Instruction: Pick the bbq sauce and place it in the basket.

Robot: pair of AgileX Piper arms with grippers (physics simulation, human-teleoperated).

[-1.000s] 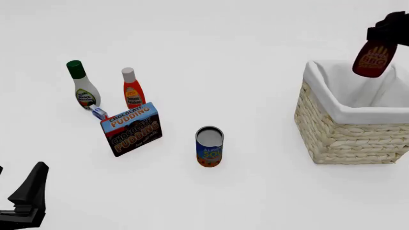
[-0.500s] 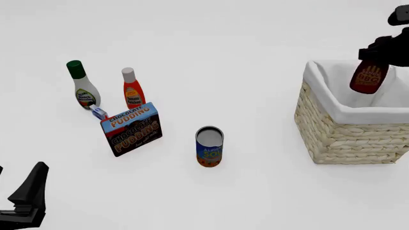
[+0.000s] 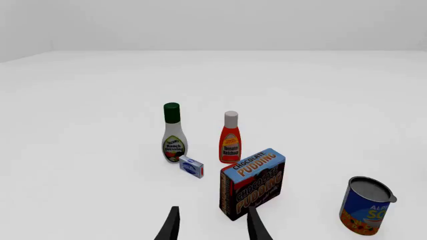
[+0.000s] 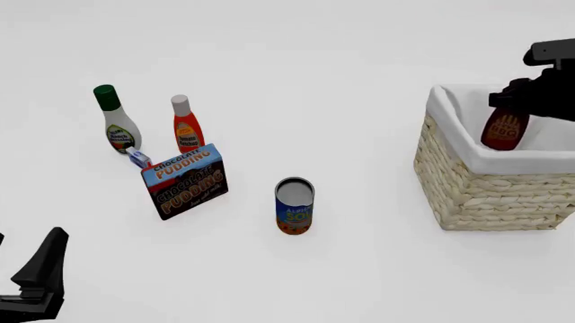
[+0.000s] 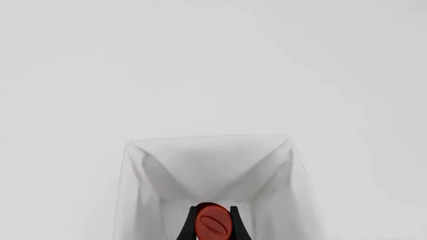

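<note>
Front view: right gripper is clamped on the neck of the bbq sauce, bottle hanging inside the mouth of the basket, lower half already below the white cloth rim. Bottle hangs a bit tilted, base toward the near-left wall. To finish well, I'd go lower and centre it over the floor before letting go, so it drops short and doesn't catch the cloth or tip against a wall. The basket floor isn't visible from here, so the gap under the bottle is unknown. The right arm is cut off at the frame edge. Left gripper sits low at the near-left corner, mostly out of frame; can't tell its finger state here.

Left wrist view: left gripper fingers apart, holding nothing, just the tips showing. It faces the pudding box, ranch bottle, ketchup bottle and soup can; all well apart from the basket, which isn't in this view.

Right wrist view: red cap of the bbq sauce pinched between the two fingers, basket lining directly beyond. The bottle body is hidden behind its own cap, and the lining is white-on-white, so depth is hard to read.
</note>
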